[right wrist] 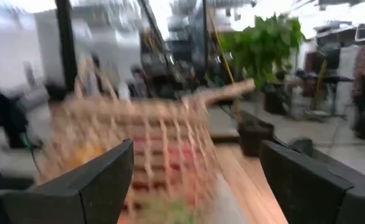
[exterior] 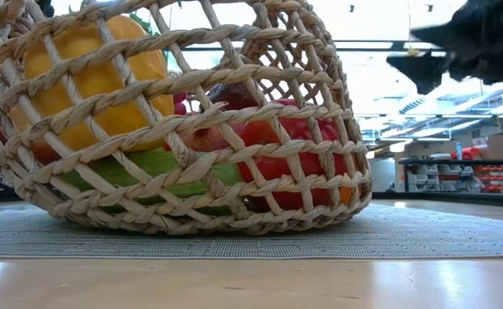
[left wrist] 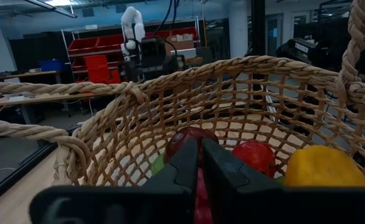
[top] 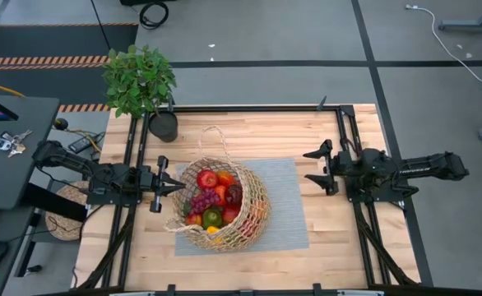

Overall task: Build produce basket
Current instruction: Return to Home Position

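The tan wicker basket [top: 220, 204] lies tipped on a grey mat [top: 286, 205], its mouth facing up and toward the table's left. The produce fills it: a red apple [top: 207, 178], purple grapes [top: 201, 200], a green piece [top: 212, 217], a yellow pepper [exterior: 88, 77] and a red piece [exterior: 294, 137]. My left gripper [top: 175, 187] is shut and level, its tips at the basket's left rim [left wrist: 232, 65]; it looks into the mouth. My right gripper [top: 315, 166] stands open to the right of the basket, apart from it, with nothing between its fingers [right wrist: 108, 180]. My left gripper is shut, with its tips right beside the left rim of the basket. I cannot tell whether they touch it.
A potted plant [top: 142, 82] stands at the table's far left corner. Black frame rails [top: 134, 156] run along the table's left and right sides. A thin looped handle [top: 212, 136] of the basket sticks out toward the far edge. Bare wood [top: 249, 263] lies near the front edge.
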`<act>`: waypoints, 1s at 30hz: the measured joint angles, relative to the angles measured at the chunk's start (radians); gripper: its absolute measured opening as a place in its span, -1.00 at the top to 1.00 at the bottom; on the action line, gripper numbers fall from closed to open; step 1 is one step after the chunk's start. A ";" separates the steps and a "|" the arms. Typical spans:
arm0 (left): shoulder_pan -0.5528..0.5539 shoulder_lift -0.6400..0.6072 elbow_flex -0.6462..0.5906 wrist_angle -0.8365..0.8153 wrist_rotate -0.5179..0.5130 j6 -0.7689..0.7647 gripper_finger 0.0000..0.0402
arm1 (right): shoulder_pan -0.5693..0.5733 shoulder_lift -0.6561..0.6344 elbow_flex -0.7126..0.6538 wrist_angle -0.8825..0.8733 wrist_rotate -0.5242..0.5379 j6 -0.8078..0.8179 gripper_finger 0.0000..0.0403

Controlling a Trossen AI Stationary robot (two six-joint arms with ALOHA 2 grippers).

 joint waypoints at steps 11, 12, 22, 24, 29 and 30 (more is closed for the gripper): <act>0.000 0.000 0.000 0.000 0.000 0.000 0.84 | -0.003 -0.024 0.000 -0.151 -0.036 -0.030 -0.73; 0.000 0.000 0.000 0.000 0.000 0.000 0.84 | -0.003 -0.023 0.000 -0.151 -0.036 -0.030 -0.73; 0.000 0.000 0.000 0.000 0.000 0.000 0.83 | -0.003 -0.023 0.000 -0.151 -0.035 -0.030 -0.73; 0.000 0.000 0.000 0.000 0.000 0.000 0.82 | -0.003 -0.023 0.000 -0.151 -0.035 -0.030 -0.73; 0.000 0.000 0.000 0.000 0.000 0.000 0.85 | -0.003 -0.023 0.000 -0.151 -0.034 -0.030 -0.73; 0.000 0.000 0.000 0.000 0.000 0.000 0.86 | -0.003 -0.024 0.000 -0.151 -0.034 -0.030 -0.73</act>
